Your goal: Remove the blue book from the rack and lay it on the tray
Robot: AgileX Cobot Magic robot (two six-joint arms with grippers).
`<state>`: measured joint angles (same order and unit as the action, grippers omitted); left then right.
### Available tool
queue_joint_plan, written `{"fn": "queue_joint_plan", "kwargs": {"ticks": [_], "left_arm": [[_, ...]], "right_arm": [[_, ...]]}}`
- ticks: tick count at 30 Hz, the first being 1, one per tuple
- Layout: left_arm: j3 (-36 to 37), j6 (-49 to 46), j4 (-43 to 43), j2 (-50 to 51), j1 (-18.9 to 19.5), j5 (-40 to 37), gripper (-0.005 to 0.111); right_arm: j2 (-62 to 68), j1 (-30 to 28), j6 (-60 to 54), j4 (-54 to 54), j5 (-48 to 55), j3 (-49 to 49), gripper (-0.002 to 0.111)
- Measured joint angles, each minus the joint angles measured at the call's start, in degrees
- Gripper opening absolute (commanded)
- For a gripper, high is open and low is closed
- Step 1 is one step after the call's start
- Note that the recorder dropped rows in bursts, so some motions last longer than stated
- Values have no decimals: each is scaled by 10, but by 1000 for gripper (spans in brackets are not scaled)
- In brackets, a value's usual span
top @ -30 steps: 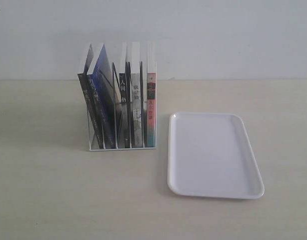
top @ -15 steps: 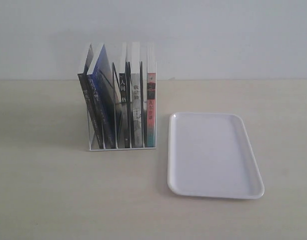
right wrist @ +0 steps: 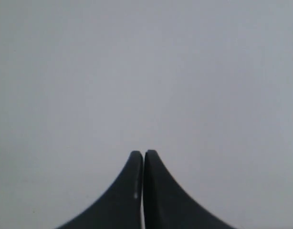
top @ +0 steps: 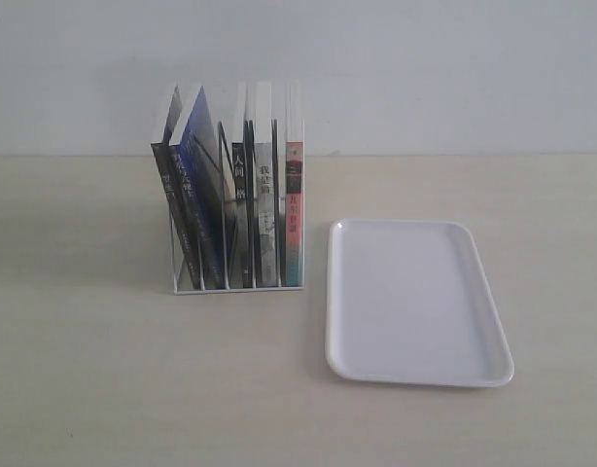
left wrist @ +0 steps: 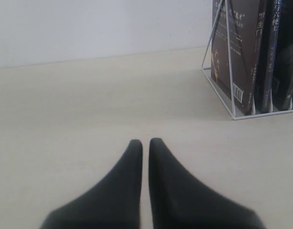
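The blue book leans in the second slot from the left of the white wire rack, its blue cover turned partly toward the exterior camera. The white tray lies flat to the right of the rack with nothing on it. Neither arm shows in the exterior view. My left gripper is shut with nothing in it, low over the table and well short of the rack's wire end; the blue spine shows behind a dark book. My right gripper is shut, facing only plain grey-white surface.
Several other books stand in the rack, among them a dark-covered one at the end slot, a black-spined one and a pink-and-teal-spined one. A pale wall rises behind the beige table.
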<state>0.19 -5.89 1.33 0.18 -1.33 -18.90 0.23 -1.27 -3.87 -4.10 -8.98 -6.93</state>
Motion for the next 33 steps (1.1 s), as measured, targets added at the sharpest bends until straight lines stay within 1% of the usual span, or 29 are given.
{"fn": "queue_joint_plan", "kwargs": {"ticks": [4, 9, 11, 16, 22, 28, 32, 33], "left_arm": [[0, 0, 0, 0, 0, 0, 5], [0, 0, 0, 0, 0, 0, 5], [0, 0, 0, 0, 0, 0, 5], [0, 0, 0, 0, 0, 0, 5], [0, 0, 0, 0, 0, 0, 5], [0, 0, 0, 0, 0, 0, 5], [0, 0, 0, 0, 0, 0, 5], [0, 0, 0, 0, 0, 0, 5]], "right_arm": [[41, 0, -8, 0, 58, -78, 0], [149, 0, -10, -2, 180, -176, 0], [193, 0, -10, -2, 214, -205, 0], [255, 0, -10, -4, 221, -236, 0], [270, 0, -1, -7, 185, -237, 0], [281, 0, 14, -9, 180, -237, 0], [345, 0, 16, -31, 215, -237, 0], [379, 0, 16, -56, 222, -237, 0]]}}
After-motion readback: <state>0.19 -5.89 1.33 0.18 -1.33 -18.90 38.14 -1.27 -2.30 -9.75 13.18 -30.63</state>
